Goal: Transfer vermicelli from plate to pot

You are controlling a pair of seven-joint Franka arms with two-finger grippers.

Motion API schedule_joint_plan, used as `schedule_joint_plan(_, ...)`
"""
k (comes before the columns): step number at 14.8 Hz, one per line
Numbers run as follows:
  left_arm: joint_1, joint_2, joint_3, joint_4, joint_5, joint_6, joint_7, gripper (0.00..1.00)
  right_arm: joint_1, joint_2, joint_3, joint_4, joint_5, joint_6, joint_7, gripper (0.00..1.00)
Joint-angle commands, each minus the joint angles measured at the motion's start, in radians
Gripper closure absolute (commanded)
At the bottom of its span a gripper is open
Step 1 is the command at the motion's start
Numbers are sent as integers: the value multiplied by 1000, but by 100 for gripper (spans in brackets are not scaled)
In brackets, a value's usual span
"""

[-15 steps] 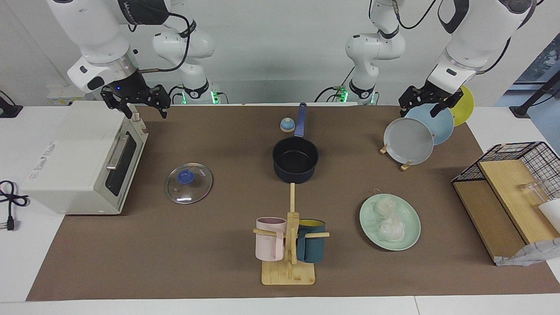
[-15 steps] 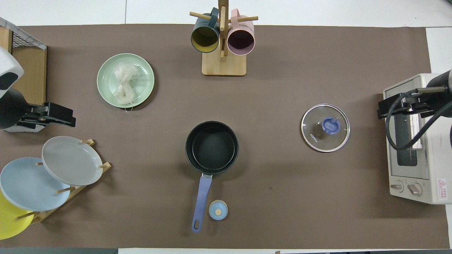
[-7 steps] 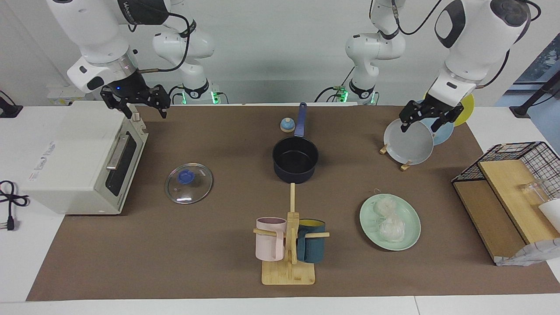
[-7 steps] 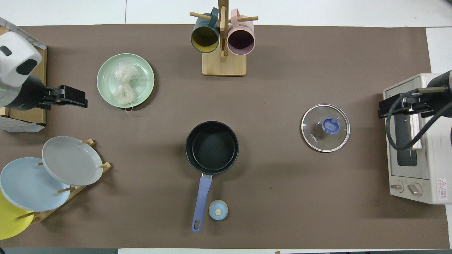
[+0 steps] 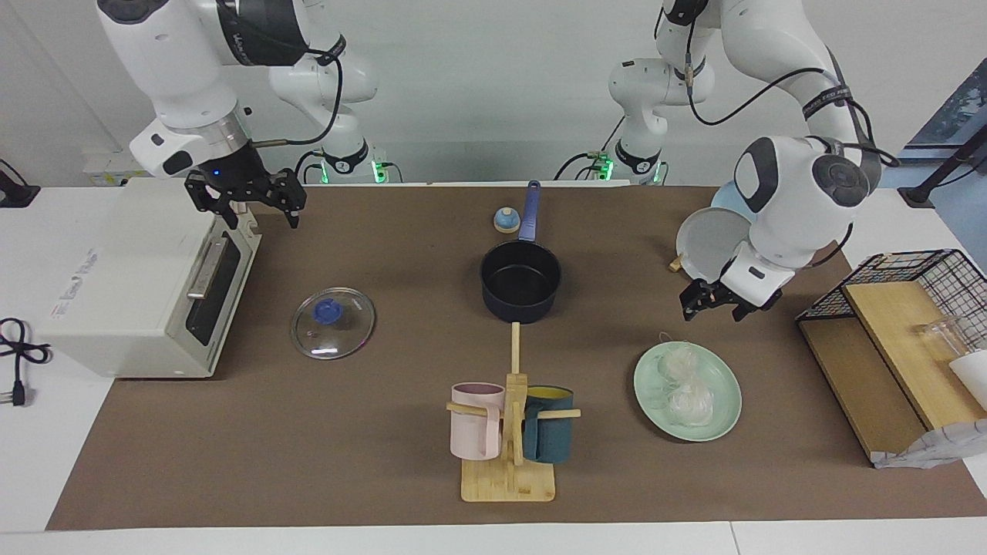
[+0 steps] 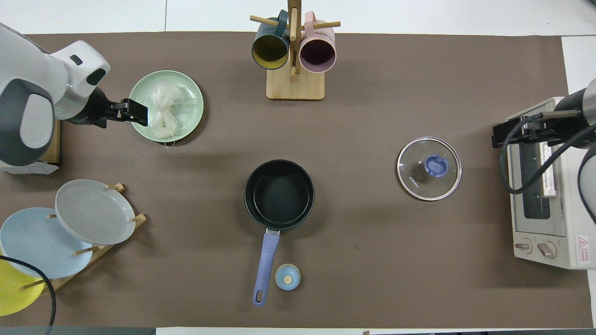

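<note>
The vermicelli (image 5: 682, 385) lies in two whitish clumps on the mint-green plate (image 5: 726, 408), toward the left arm's end of the table. It also shows in the overhead view (image 6: 164, 111) on the plate (image 6: 191, 118). The navy pot (image 5: 520, 281) stands mid-table with its blue handle pointing to the robots, and it is empty (image 6: 279, 194). My left gripper (image 5: 713, 307) is open and empty in the air, over the plate's rim (image 6: 136, 111), apart from the noodles. My right gripper (image 5: 248, 206) is open and empty over the toaster oven's front edge (image 6: 502, 137).
A mug rack (image 5: 509, 432) with pink and teal mugs stands farther from the robots than the pot. A glass lid (image 5: 333, 322) lies beside the toaster oven (image 5: 139, 277). A plate rack (image 5: 713, 247), a wire-and-wood shelf (image 5: 902, 339) and a small blue knob (image 5: 506, 220) are also here.
My left arm has swung away from the plate rack and lowered its gripper to the mint-green plate's rim. My right gripper has shifted slightly toward mid-table.
</note>
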Motion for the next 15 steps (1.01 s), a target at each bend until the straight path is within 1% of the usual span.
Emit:
schedule_joint_plan(1, -9, 72, 2, 26, 31, 75, 67, 0, 26, -21, 5, -124, 26, 102, -24, 0)
schedule_joint_plan(4, -35, 149, 5, 27, 38, 192, 100, 0, 60, 36, 5, -173, 26, 217, -24, 0)
schedule_joint_plan(5, -35, 166, 5, 27, 41, 215, 110, 0, 61, 41, 5, -216, 24, 272, -24, 0)
schedule_joint_plan(7, -40, 189, 3, 26, 61, 229, 165, 0, 54, 56, 5, -300, 24, 368, -54, 0)
schedule_joint_plan(9, -42, 204, 5, 21, 63, 246, 187, 0, 47, 73, 3, -352, 24, 433, -159, 0)
schedule_joint_plan(11, -42, 210, 5, 23, 63, 256, 189, 0, 28, 82, 3, -410, 24, 502, -170, 0)
schedule_joint_plan(13, -46, 211, 5, 15, 86, 264, 193, 11, 32, 88, 3, -463, 24, 591, -167, 0)
schedule_joint_plan(14, -46, 211, 5, 13, 110, 266, 196, 24, 32, 102, 3, -475, 24, 611, -165, 0)
schedule_joint_plan(15, -46, 211, 5, 12, 115, 266, 198, 52, 30, 111, 3, -477, 24, 623, -167, 0)
